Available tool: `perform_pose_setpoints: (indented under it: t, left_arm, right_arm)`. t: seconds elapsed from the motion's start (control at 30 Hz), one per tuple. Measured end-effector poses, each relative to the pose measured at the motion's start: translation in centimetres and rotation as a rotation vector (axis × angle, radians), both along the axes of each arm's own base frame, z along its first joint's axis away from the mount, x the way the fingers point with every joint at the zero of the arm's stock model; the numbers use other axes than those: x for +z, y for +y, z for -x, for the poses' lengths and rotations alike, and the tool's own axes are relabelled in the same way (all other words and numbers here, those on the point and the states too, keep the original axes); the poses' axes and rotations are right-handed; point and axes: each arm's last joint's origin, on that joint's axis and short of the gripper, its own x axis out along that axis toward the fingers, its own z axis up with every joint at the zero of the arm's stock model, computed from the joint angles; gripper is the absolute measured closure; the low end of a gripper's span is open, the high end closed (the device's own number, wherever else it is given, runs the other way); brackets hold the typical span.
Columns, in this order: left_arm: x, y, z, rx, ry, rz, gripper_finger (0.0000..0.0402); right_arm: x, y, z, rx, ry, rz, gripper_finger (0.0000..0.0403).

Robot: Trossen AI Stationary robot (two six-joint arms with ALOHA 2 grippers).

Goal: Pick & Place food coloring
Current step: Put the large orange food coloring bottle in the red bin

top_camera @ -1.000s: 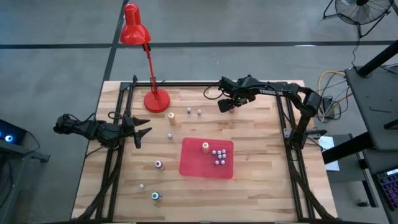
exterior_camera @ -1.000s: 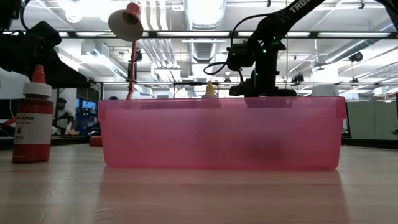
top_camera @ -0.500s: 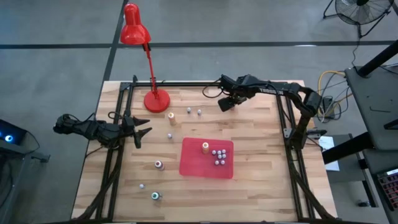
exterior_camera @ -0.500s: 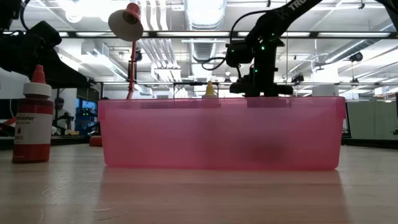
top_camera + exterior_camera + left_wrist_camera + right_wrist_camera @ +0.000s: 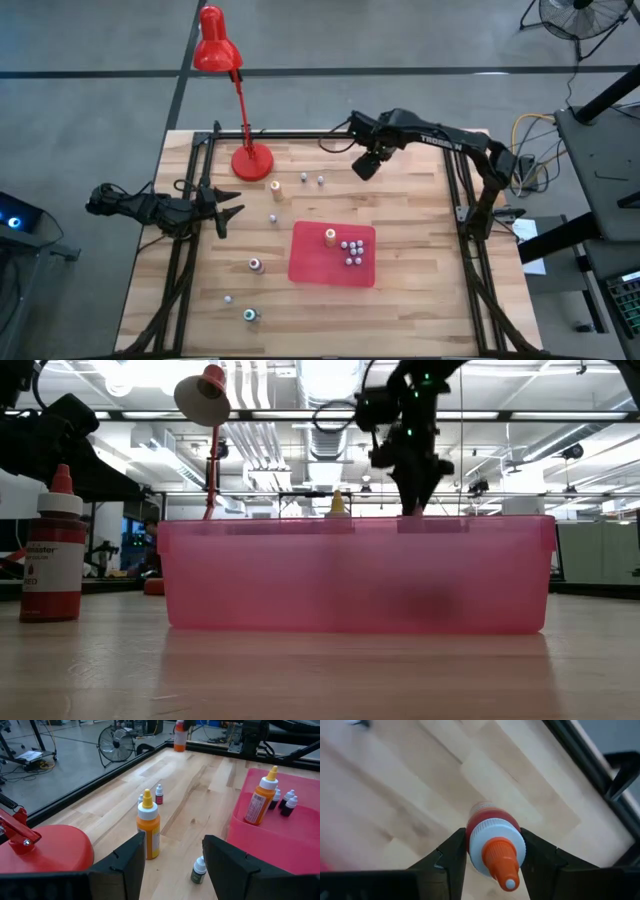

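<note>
Bottle [image 5: 492, 847] | orange-tipped | clamped between right claw [image 5: 490, 852] fingers

White "TROSSEN" lettering on the right arm [image 5: 440, 140], red bottle's label [image 5: 52, 565] unreadable

Small bottles [image 5: 351, 250] in red tray [image 5: 310, 262]

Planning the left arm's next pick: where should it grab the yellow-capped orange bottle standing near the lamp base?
Probably the orange bottle by its straight body below the white collar, fingers level, coming in from the left gripper side. It stands upright, and its cone tip is likely too narrow and slippery.
</note>
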Motion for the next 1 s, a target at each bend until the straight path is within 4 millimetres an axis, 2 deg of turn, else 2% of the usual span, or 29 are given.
perform_pose_setpoints:
  t: [0.27, 0.63, 0.77, 1.0]
  left_arm:
    - [0.0, 0.0, 0.0, 0.000, 0.000, 0.000, 0.0232]
    - [0.0, 0.0, 0.0, 0.000, 0.000, 0.000, 0.0232]
    - [0.0, 0.0, 0.0, 0.000, 0.000, 0.000, 0.0232]
    - [0.0, 0.0, 0.0, 0.000, 0.000, 0.000, 0.0232]
  right_arm:
    - [4.3, 3.3, -0.7, 0.172, -0.008, 0.012, 0.0261]
    - [9.1, 10.3, -1.4, 0.397, -0.042, 0.027, 0.0261]
    - [10.0, 12.9, -1.5, 0.453, -0.064, 0.027, 0.0261]
    - [10.2, 16.8, -1.5, 0.531, -0.080, 0.012, 0.0261]
